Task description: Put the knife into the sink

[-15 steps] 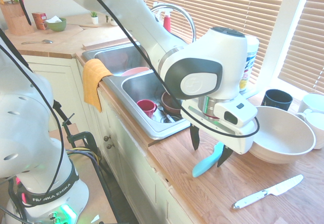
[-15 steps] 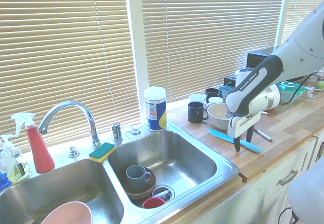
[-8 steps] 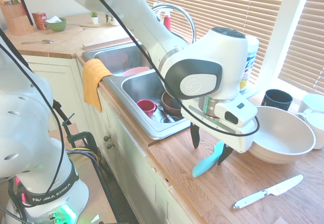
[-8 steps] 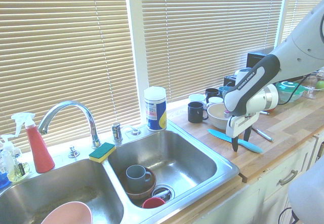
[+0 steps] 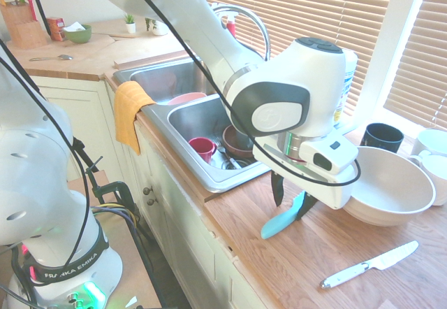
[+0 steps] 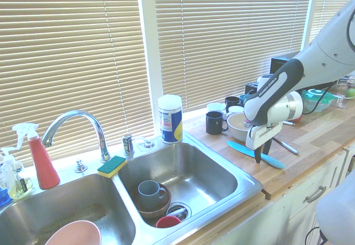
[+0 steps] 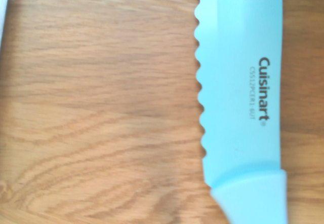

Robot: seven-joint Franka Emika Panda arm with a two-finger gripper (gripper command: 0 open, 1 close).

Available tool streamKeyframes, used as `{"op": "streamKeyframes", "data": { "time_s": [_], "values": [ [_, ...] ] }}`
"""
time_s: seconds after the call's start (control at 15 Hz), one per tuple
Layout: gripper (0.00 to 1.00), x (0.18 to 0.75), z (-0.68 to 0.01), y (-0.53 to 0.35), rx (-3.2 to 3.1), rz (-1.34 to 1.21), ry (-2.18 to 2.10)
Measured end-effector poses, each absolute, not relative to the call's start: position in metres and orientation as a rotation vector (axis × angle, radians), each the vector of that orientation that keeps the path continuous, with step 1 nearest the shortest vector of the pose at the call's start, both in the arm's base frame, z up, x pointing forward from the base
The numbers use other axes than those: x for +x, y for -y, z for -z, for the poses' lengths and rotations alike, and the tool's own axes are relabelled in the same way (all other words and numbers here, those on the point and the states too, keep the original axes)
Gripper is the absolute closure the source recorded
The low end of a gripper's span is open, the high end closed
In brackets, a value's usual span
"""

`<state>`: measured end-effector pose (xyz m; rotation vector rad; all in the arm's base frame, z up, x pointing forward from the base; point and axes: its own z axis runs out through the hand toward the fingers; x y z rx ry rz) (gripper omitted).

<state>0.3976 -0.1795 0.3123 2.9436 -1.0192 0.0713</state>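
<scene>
1. turquoise knife (image 5: 281,219) lies flat on the wooden table (image 5: 293,267), just beside the sink (image 6: 194,178).
2. gripper (image 5: 290,197) points down over the knife, fingers either side of it, partly closed; grasp cannot be told.
3. white-handled knife (image 5: 369,264) lies near a bowl (image 5: 391,183).

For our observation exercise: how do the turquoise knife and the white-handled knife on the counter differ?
The turquoise knife is one colour throughout; the white-handled knife has a pale silvery blade. The turquoise knife lies between the gripper fingers, near the sink; the white-handled knife lies apart, in front of the big bowl. Both lie flat on the wooden counter.
</scene>
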Motion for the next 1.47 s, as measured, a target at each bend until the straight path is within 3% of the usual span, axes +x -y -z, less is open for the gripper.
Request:
{"op": "streamKeyframes", "data": {
  "time_s": [1.0,1.47],
  "values": [
    [1.00,0.402,-0.315,0.172,2.956,-0.095,1.011],
    [1.00,0.405,-0.374,0.137,2.998,-0.196,0.966]
  ]
}}
